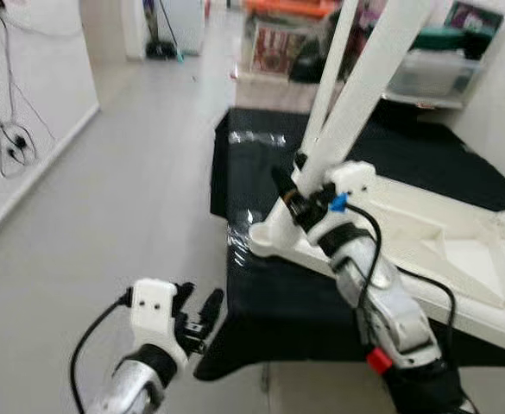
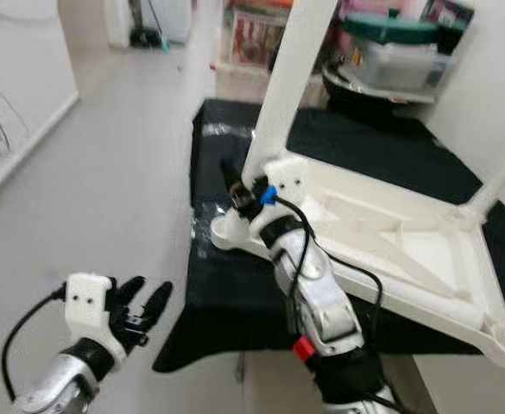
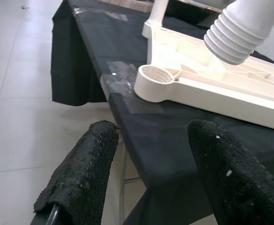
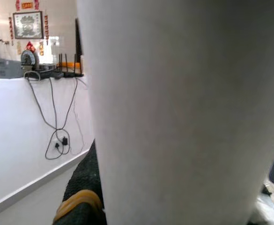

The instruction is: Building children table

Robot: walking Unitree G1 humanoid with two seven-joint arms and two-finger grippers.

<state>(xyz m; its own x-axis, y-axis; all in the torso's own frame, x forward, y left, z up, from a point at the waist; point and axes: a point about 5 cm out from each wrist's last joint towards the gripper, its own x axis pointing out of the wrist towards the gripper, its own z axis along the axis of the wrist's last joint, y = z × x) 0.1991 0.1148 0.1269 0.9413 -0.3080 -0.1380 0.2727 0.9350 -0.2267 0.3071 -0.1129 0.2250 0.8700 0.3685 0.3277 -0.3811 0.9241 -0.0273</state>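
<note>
Black fingers of the right claw clamp a white table leg with a ribbed threaded end, held tilted above an empty round socket. The cream plastic tabletop lies upside down on the black-covered bench. The left claw hovers wide open beside the bench.

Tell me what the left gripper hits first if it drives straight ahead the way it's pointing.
Probably the black cloth at the table's near edge, then the empty threaded socket at the corner of the upturned white tabletop. The left gripper is open; depth is uncertain.
</note>
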